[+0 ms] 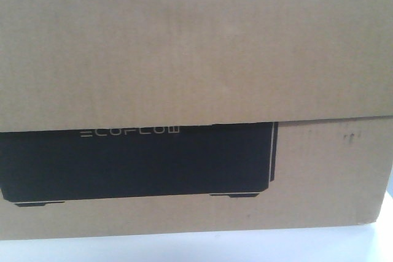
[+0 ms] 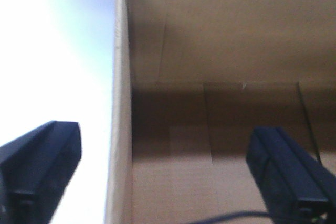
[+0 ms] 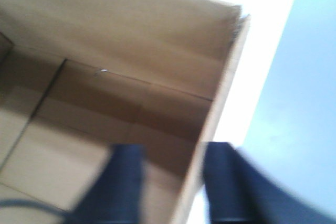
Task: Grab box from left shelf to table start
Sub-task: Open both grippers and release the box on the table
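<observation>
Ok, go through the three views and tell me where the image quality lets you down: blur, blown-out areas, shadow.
Front view: soft focus, the box fills the frame, lettering just legible. Left wrist view: the table is blown out to white, a shadow band darkens the carton's inside, the left gripper fingers are blurred. Right wrist view: motion blur smears the right gripper and the carton wall.

Large brown corrugated cardboard carton [image 1: 196, 47]: tan outside, finely ribbed, with a black printed panel [image 1: 138, 161] bearing pale "ECOFLOW" lettering [image 1: 130, 132]. Inside plain brown, darker in shadow. Flat white table top [image 1: 245, 246]. Gripper fingers [image 2: 42, 166] dark navy-black.
</observation>
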{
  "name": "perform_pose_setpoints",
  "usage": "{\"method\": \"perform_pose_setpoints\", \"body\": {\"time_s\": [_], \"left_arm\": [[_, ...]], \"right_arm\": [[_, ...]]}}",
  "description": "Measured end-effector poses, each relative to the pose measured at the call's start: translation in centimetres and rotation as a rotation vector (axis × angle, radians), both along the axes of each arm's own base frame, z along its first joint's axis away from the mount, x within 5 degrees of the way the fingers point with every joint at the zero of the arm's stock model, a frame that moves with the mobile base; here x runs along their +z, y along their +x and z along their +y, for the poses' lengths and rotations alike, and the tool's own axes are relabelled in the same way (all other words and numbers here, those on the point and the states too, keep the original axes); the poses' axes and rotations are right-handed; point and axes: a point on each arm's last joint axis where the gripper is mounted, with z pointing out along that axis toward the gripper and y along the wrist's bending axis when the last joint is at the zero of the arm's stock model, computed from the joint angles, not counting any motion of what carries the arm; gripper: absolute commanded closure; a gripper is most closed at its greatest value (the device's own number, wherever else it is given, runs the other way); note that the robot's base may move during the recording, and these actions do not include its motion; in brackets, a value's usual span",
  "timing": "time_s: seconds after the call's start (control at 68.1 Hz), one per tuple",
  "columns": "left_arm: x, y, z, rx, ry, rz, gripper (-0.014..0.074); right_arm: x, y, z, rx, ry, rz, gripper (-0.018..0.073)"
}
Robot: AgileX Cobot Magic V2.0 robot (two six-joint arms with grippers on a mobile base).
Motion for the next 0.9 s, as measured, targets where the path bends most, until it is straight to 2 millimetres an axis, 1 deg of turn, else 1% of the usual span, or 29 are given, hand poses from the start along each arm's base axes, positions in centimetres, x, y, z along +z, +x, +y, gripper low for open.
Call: {"method": "perform_pose_setpoints", "body": {"time_s": [0.029, 0.073, 0.088, 0.103, 0.132, 0.162, 0.206, 0.264, 0.308, 0.382, 0.544, 0.602, 0.646, 0.705, 0.808, 0.896], "left_arm": [[0.1, -0.9, 0.1, 0.002, 0.001, -0.023, 0.0251], [0.1, -2.6, 0.4, 0.004, 0.001, -0.059, 0.0327], [-0.2, -3.0, 0.5, 0.005, 0.004, -0.061, 0.0367], [-0.3, -3.4, 0.5, 0.006, 0.003, -0.068, 0.0380], [-0.6, -4.3, 0.7, 0.009, 0.008, -0.085, 0.0448], [-1.0, -5.2, 0.9, 0.011, 0.011, -0.097, 0.0504], [-1.8, -6.9, 1.1, 0.014, 0.016, -0.124, 0.0612], [-3.2, -8.4, 1.4, 0.020, 0.027, -0.142, 0.0704], [-4.1, -9.6, 1.6, 0.022, 0.029, -0.168, 0.0688], [-6.3, -11.2, 1.9, 0.024, 0.032, -0.187, 0.0688], [-10.0, -14.1, 2.3, 0.026, 0.024, -0.272, 0.0688], [-11.4, -14.7, 2.3, 0.026, 0.020, -0.304, 0.0688], [-12.4, -15.2, 2.4, 0.027, 0.015, -0.338, 0.0688], [-13.6, -15.7, 2.5, 0.027, 0.009, -0.385, 0.0688], [-15.0, -16.3, 2.5, 0.028, -0.001, -0.462, 0.0688], [-16.0, -16.1, 2.5, 0.029, -0.001, -0.478, 0.0688]], "right_arm": [[0.1, -0.7, -0.2, -0.007, -0.012, -0.012, 0.0518], [0.0, -2.0, -0.6, -0.017, -0.022, -0.032, 0.0499], [-0.1, -2.3, -0.7, -0.020, -0.026, -0.039, 0.0501], [-0.2, -2.6, -0.8, -0.023, -0.029, -0.045, 0.0501], [-0.4, -3.3, -1.0, -0.030, -0.037, -0.059, 0.0502], [-0.9, -4.1, -1.1, -0.035, -0.040, -0.071, 0.0502], [-1.6, -5.3, -1.4, -0.043, -0.040, -0.093, 0.0502], [-2.6, -6.5, -1.6, -0.054, -0.036, -0.124, 0.0502], [-3.7, -7.7, -1.9, -0.061, -0.032, -0.141, 0.0502], [-5.6, -9.3, -2.2, -0.075, -0.023, -0.186, 0.0502], [-10.1, -13.1, -2.9, -0.099, -0.003, -0.272, 0.0502], [-11.4, -14.2, -3.1, -0.107, 0.005, -0.312, 0.0502], [-12.8, -15.2, -3.3, -0.114, 0.012, -0.344, 0.0502], [-13.9, -16.0, -3.5, -0.123, 0.023, -0.394, 0.0502], [-15.7, -17.4, -3.8, -0.137, 0.042, -0.481, 0.0502], [-16.9, -18.2, -4.0, -0.147, 0.057, -0.547, 0.0502]]}}
